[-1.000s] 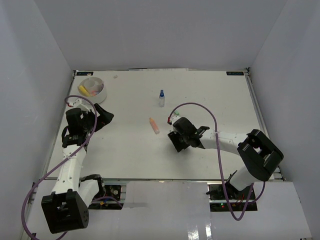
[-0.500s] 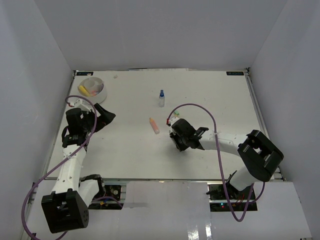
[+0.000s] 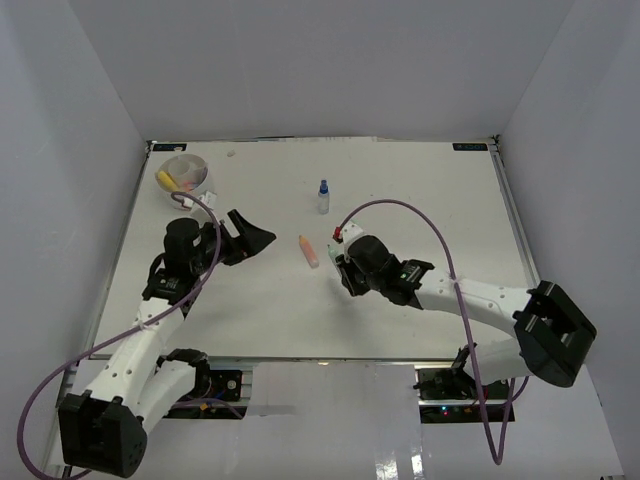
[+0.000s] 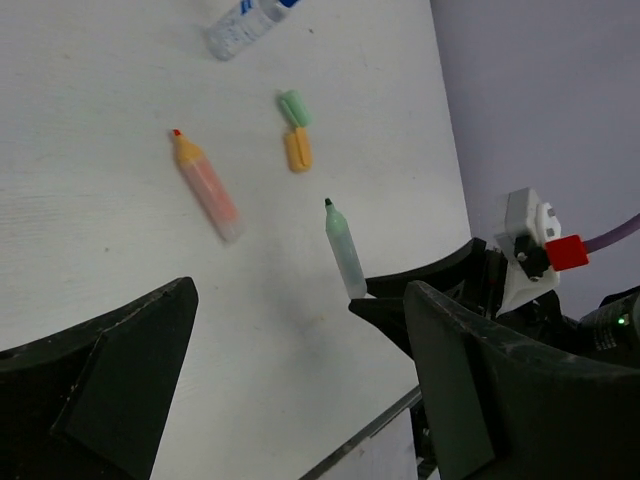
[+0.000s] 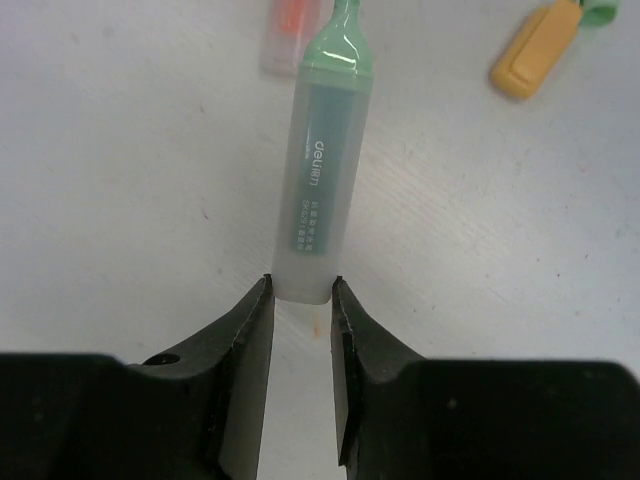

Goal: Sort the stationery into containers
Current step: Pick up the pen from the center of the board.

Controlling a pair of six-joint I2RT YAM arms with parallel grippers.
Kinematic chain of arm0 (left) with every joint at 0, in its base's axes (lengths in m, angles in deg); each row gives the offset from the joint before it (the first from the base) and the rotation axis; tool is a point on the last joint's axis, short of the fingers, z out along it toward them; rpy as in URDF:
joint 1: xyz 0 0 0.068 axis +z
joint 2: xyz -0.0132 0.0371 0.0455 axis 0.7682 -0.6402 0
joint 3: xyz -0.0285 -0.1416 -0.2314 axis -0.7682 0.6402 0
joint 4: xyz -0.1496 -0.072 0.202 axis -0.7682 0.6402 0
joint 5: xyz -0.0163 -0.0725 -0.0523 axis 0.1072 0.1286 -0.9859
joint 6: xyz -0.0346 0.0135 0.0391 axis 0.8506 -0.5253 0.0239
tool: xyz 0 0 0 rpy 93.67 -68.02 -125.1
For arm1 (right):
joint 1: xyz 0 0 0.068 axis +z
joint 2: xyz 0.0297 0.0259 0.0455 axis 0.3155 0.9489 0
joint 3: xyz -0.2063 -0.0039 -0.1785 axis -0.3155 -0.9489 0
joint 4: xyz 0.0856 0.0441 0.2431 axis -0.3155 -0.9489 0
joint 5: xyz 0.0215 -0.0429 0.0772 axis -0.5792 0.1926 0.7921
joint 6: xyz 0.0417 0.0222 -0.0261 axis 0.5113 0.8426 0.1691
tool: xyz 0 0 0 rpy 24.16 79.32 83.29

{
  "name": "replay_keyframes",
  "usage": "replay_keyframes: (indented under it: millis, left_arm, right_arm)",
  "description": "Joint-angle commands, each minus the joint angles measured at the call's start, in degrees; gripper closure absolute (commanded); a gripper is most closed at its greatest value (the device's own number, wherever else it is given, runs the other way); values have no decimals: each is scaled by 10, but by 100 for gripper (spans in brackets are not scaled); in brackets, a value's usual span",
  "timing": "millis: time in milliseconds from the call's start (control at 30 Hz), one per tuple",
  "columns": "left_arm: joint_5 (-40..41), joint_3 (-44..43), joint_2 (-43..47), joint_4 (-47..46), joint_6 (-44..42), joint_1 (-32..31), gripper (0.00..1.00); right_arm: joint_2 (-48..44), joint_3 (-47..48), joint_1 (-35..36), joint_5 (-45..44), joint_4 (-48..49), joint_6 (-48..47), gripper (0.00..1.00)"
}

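Jaws of the right gripper (image 5: 300, 296) pinch the very tail of the green marker (image 5: 318, 170); those of the left gripper (image 3: 255, 232) stand wide apart, holding nothing. On the white surface (image 3: 420, 190), the divided tub (image 3: 205, 168) sits at the far left corner. The green marker is well to the tub's right and nearer the arms, the orange marker (image 3: 309, 251) slightly closer to the tub. Light, stiff, glossy plastic will likely pivot or slip from such an end hold; mid-barrel looks surer.

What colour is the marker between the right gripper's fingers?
The marker is pale green, whitish at its rear end; the right wrist view shows it best.
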State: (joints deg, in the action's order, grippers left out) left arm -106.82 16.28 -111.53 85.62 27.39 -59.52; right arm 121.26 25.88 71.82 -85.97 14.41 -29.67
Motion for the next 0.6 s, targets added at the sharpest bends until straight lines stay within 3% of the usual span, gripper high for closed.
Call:
replay_keyframes:
  millis: [0, 267, 567]
  left_arm:
    - [59, 13, 16, -78, 55, -66, 5]
    - [200, 4, -50, -217, 62, -249, 12]
    - [265, -30, -142, -283, 42, -316, 17]
  right_arm:
    - [-55, -4, 13, -25, 89, 40, 92]
    - [-103, -11, 61, -88, 213, 55, 92]
    - [-127, -21, 77, -110, 252, 56, 92]
